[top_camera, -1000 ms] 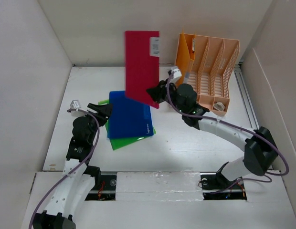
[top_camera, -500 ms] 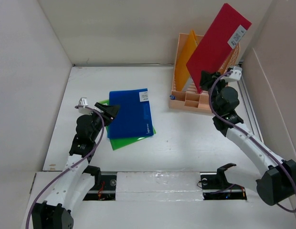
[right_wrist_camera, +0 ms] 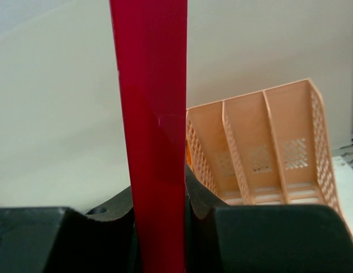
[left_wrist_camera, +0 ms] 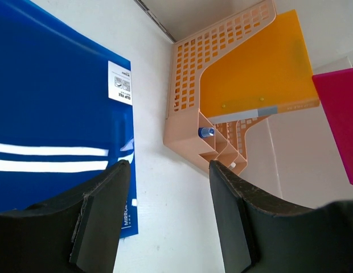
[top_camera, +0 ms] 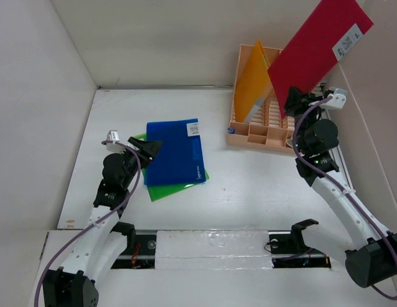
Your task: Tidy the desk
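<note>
Swung further up and to the right since the earlier frames, with the red folder (top_camera: 320,48) pinched by its lower edge in the right pincer (top_camera: 296,99) and now slanting high above the rack (top_camera: 259,135). Filing step in hand, by the look of it: getting that folder into a free slot, alongside the orange folder (top_camera: 253,83) already standing to the left of the pincer. Next calls for turning the folder upright, lining its bottom edge up with a slot just below and left of the fingers, then lowering gently. Likely to catch a divider if left slanted. Right arm stretched long from its base, wrist cocked back toward the side wall. Left pincer (top_camera: 149,147) spread wide, holding nothing, hovering well above the edge of the blue folder (top_camera: 176,153). Blue folder lying flat beneath it on the desk (top_camera: 250,185), on top of a green folder (top_camera: 179,185). Left arm bent at the elbow, hardly shifted. Both flat folders not yet filed.
</note>
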Available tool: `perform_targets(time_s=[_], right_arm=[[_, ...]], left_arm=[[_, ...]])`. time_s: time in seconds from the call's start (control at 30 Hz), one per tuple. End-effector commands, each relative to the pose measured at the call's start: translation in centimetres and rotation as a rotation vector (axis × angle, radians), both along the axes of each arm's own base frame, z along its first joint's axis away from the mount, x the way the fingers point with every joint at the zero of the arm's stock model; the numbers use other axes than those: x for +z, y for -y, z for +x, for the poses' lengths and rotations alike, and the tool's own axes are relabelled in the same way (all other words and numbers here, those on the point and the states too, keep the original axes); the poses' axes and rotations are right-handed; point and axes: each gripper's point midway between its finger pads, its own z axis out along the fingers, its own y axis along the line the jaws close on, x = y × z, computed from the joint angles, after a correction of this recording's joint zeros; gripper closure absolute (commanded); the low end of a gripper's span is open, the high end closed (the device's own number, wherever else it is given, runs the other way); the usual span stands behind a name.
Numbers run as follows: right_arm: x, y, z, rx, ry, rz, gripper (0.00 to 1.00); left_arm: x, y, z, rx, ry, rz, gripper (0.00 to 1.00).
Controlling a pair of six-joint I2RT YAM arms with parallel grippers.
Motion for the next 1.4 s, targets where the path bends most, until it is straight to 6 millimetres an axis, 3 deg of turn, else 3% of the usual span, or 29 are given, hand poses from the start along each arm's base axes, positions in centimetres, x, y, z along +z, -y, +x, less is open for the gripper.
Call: perform_targets(time_s=[0.0,0.1,0.23,0.43,0.53,0.57,0.6,0.63,0.83,0.93,1.17,1.37], right_arm=[[4.2,1.7,-1.6,-0.060,0.133,0.026,1.00],[4.1,2.0,-0.9,-0.060,0.125,0.006,1.00],[2.2,1.4,1.9,-0.035,0.065,-0.059,1.00],[1.3,1.0,2.8,0.000,0.067,-0.074,1.00],[-1.4,-0.3,5.6,0.064,0.005,-0.147,1.00],[-0.9,-0.3,5.6,0.064,0.018,-0.145,1.00],[-2.3,-0.9,6.6,0.084,-0.004,-0.161,1.00],[-2.5,-1.3,6.8,0.086,0.003,-0.160,1.00],[-4.8,-0.7,9.3,-0.012,0.029,-0.142,1.00],[-5.0,-0.8,9.8,-0.032,0.052,-0.146,1.00],[-9.8,-2.6,12.1,0.012,-0.049,-0.147,1.00],[-13.8,-5.0,12.6,0.078,-0.144,-0.145,0.98]], left_arm=[[1.1,0.5,0.0,-0.023,0.052,-0.018,0.47],[1.2,0.6,0.2,-0.028,0.046,-0.013,0.47],[1.1,0.6,0.1,-0.026,0.051,-0.022,0.47],[0.8,0.6,0.2,-0.026,0.042,-0.021,0.47],[0.8,0.9,0.4,-0.043,0.039,-0.021,0.47],[0.9,0.9,0.4,-0.042,0.041,-0.025,0.48],[0.7,0.8,0.3,-0.039,0.039,-0.026,0.48],[0.7,0.8,0.3,-0.036,0.039,-0.025,0.48],[0.6,0.6,0.3,-0.028,0.036,-0.016,0.48],[0.5,0.7,0.3,-0.033,0.031,-0.011,0.48],[0.3,0.6,0.2,-0.027,0.035,-0.019,0.48],[0.0,0.8,0.3,-0.039,0.026,-0.022,0.48]])
